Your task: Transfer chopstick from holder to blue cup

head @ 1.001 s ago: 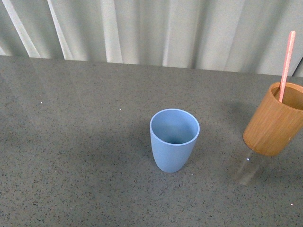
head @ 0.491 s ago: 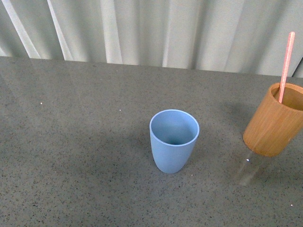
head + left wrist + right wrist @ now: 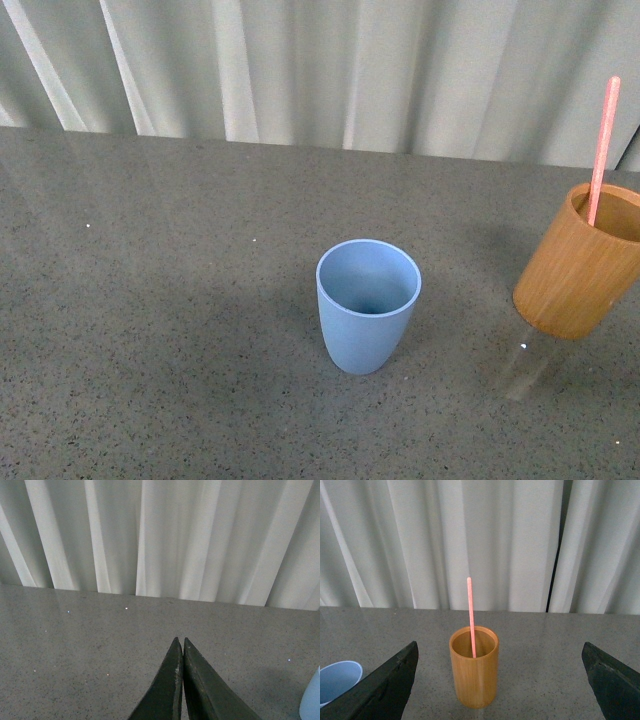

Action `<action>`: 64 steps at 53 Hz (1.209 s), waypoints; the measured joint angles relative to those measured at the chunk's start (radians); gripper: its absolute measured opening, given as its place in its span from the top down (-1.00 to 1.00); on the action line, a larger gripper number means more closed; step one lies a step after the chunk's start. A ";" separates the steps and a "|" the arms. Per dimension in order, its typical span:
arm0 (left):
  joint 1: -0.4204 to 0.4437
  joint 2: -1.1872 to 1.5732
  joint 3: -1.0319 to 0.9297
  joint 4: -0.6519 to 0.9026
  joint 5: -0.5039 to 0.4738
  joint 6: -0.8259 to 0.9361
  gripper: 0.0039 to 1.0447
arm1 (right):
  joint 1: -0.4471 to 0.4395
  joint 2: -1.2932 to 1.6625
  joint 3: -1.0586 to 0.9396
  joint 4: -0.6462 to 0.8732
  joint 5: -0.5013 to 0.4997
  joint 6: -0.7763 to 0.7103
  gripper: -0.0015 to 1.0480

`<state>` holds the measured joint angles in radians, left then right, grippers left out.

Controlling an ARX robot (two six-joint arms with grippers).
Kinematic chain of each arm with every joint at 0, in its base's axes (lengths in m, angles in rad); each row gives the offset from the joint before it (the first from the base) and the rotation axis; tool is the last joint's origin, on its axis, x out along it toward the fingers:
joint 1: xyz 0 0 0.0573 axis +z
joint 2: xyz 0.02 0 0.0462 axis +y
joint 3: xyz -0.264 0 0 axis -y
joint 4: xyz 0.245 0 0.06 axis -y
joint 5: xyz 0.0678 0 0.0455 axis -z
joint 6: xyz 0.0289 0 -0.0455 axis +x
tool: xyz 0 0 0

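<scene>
Left tool: fingers pressed together tip to tip, nothing between them. It hangs low over bare counter, level and pointing toward the curtain. It sits left of the blue cup, and only a sliver of the cup's side shows at the edge of the left wrist view. Judged idle, parked out of the way. The blue cup stands upright, mouth open and empty, near the middle of the counter, so it's ready to receive. Right of the blue cup and well apart from it is the holder, upright on the counter in the right wrist view. The chopstick is not yet moved. Its lower end is inside the holder, leaning on the inner wall, and the upper half sticks out well above the rim. That free length is the obvious place to grab. Right tool: jaws spread wide, holding nothing. Its wrist camera has holder and chopstick centred between the two fingers, but it's well short of them, no contact. It's roughly level and facing the curtain, on the near side of the holder with the blue cup off to the left, and looks lined up for an approach to the stick. Neither arm shows in the front view. Transfer judged at the very start: the reach comes first, then closing on the exposed stick, lifting it clear of the rim and carrying it left to the blue cup.
</scene>
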<state>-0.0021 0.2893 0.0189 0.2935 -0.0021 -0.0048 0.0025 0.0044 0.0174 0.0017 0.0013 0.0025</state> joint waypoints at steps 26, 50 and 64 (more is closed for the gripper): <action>0.000 -0.194 0.000 -0.223 0.000 0.000 0.94 | 0.000 0.000 0.000 0.000 0.000 0.000 -0.81; 0.000 -0.285 0.000 -0.293 0.001 0.000 0.45 | 0.000 0.000 0.000 0.000 0.000 0.000 -0.81; 0.000 -0.285 0.000 -0.293 0.001 0.000 -0.55 | 0.000 0.000 0.000 0.000 0.000 0.000 -0.81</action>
<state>-0.0021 0.0040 0.0189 0.0006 -0.0010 -0.0048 0.0025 0.0044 0.0174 0.0017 0.0013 0.0025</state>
